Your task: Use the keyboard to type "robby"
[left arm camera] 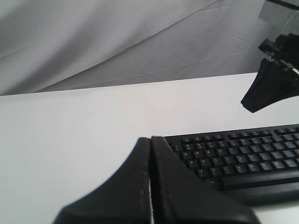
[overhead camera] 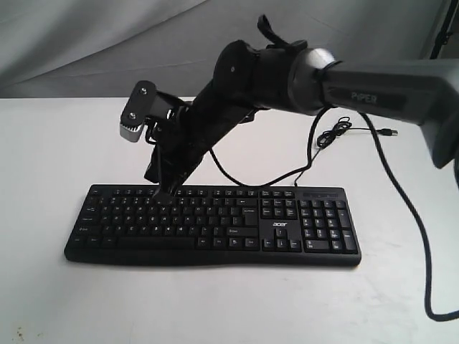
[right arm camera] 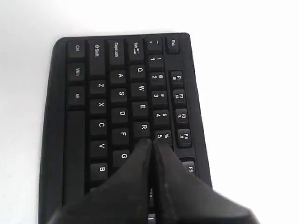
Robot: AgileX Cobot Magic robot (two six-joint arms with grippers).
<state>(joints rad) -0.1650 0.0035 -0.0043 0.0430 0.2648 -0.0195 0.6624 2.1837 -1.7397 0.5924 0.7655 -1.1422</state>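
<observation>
The black keyboard (overhead camera: 215,226) with its white "acer" logo lies across the middle of the white table. My right gripper (overhead camera: 163,197) reaches across from the right, shut, its tips a little above the upper letter rows at the keyboard's left part. In the right wrist view the shut gripper (right arm camera: 153,142) points at the keyboard (right arm camera: 93,126) just past the R key (right arm camera: 143,128), beside the 5 key. My left gripper (left arm camera: 151,140) is shut with nothing in it, off the keyboard's (left arm camera: 243,154) left end. The left arm does not show in the exterior view.
The keyboard's thin black USB cable (overhead camera: 344,132) coils on the table behind it, plug at the back right. A thicker black arm cable (overhead camera: 423,251) hangs down on the right. A grey cloth backdrop (overhead camera: 107,43) closes the back. Bare white table (overhead camera: 215,301) lies in front.
</observation>
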